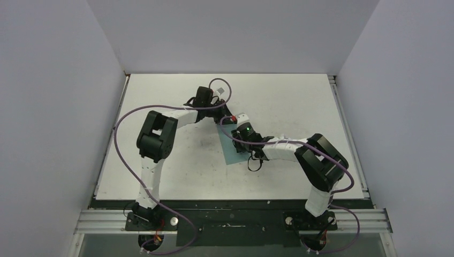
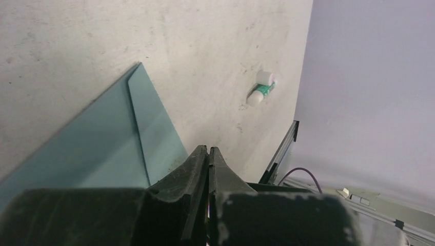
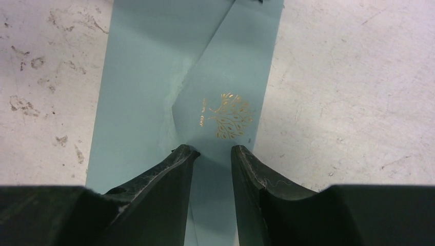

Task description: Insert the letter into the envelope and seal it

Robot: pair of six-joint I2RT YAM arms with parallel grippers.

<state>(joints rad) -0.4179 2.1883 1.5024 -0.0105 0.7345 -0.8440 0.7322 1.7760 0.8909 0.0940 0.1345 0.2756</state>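
Two grippers meet over the envelope (image 1: 230,151), which lies flat on the white, scuffed table (image 1: 160,171) between the arms, set at a slant to the table's edges. The left gripper (image 2: 209,150) is clenched: in its wrist view the two dark fingers press together with no gap, and nothing can be seen pinched between them. Its tips are a little above the table, just beside a corner of the envelope; whether they touch the paper cannot be told. The right gripper (image 3: 213,152) is released, its fingers standing apart with teal paper showing in the gap. It is directly over the envelope and grasps nothing, though whether the tips rest on the paper cannot be told. Ahead of those fingers the triangular flap (image 3: 231,72) lies folded over the envelope's body, its point toward the left of the right wrist view. A small gold tree emblem (image 3: 231,117), with a line of gold lettering beside it, is printed on the flap. A slight wrinkle shows in the paper by the flap's point. In the left wrist view a small white-and-green stick (image 2: 261,88) lies on its side on the bare table, well apart from the envelope. From above, the right arm's wrist covers much of the envelope, so only its lower left part shows.
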